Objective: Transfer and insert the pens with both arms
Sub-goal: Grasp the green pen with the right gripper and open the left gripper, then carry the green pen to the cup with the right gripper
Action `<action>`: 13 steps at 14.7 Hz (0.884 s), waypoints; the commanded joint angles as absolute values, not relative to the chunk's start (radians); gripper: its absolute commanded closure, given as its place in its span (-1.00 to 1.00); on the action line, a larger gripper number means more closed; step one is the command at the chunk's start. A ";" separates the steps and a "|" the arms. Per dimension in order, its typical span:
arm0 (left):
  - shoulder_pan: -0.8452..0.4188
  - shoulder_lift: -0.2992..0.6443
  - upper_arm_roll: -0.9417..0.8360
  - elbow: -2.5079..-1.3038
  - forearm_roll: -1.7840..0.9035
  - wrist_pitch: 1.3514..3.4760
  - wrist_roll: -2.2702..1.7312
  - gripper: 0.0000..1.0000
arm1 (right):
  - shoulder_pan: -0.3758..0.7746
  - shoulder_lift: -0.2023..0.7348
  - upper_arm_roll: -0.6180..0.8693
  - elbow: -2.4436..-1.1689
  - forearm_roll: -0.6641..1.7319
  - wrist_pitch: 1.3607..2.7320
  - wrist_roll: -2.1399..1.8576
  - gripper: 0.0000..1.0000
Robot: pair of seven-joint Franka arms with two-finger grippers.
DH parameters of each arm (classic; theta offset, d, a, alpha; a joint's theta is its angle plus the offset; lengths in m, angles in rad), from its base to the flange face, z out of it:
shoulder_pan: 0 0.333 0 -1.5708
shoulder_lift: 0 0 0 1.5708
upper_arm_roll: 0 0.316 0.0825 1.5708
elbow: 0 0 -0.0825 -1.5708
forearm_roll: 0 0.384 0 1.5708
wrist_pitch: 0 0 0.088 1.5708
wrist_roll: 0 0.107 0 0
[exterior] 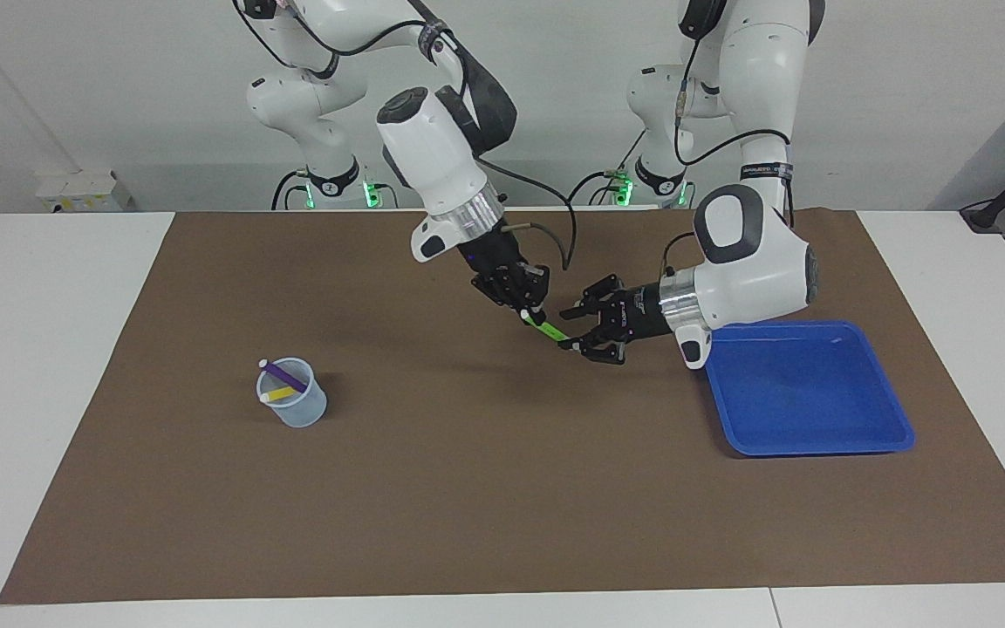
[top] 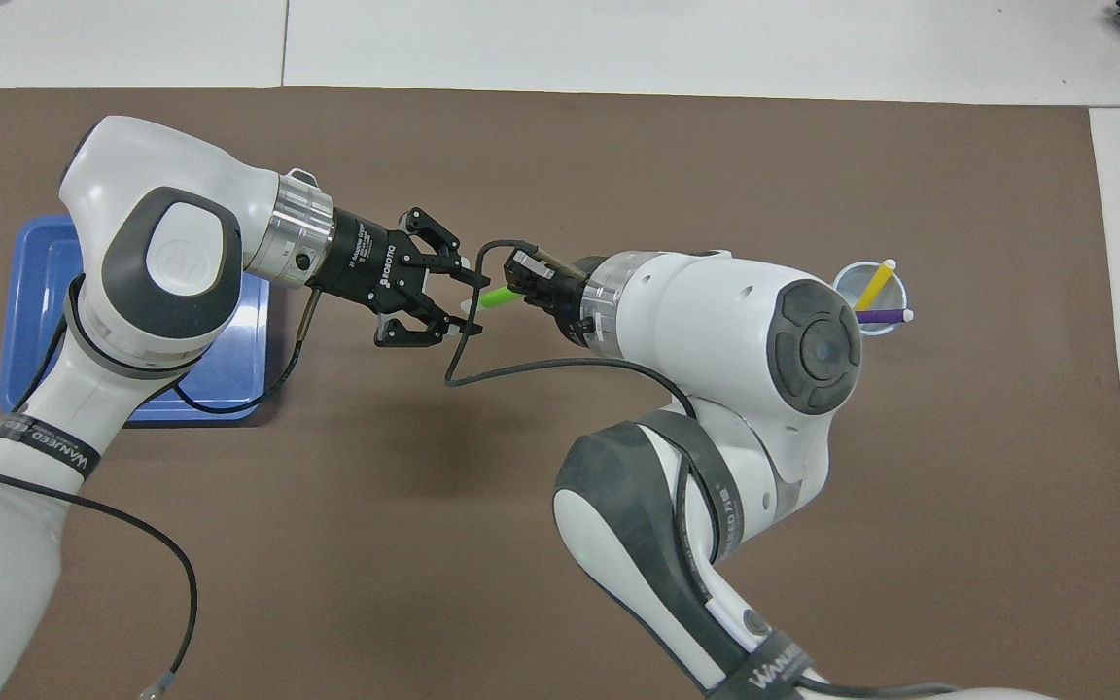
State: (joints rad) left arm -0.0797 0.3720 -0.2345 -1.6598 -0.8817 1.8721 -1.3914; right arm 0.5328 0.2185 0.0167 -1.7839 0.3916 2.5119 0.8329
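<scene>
Handover of the green pen happens above the mat, beside the blue tray: right tool pinches it, left tool spreads; retract straight back, no knock.

The right end effector grips the green pen above the desk; the left end effector stands open beside it.

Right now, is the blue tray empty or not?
Empty: the blue tray shows only bare floor; the green pen is held above the mat.
</scene>
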 commanded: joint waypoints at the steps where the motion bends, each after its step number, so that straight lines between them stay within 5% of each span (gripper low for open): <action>1: -0.091 0.308 -0.216 -1.716 -0.884 1.876 -1.399 -1.00 | 0.496 0.212 0.022 -1.786 0.399 2.473 0.706 1.00; 7: -0.094 0.249 -0.213 -1.749 -0.657 1.885 -1.385 -1.00 | 0.312 0.178 0.017 -1.721 0.255 2.185 0.222 1.00; 13: -0.077 0.215 -0.212 -1.752 -0.543 1.859 -1.206 -1.00 | 0.238 0.175 0.015 -1.674 -0.058 2.109 -0.013 1.00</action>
State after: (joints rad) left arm -0.0792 0.2621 -0.2226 -1.7089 -0.5633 1.8690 -1.3055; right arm 0.2629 0.1747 0.0035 -1.6982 0.0135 2.1440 0.0587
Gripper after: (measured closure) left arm 0.000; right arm 0.824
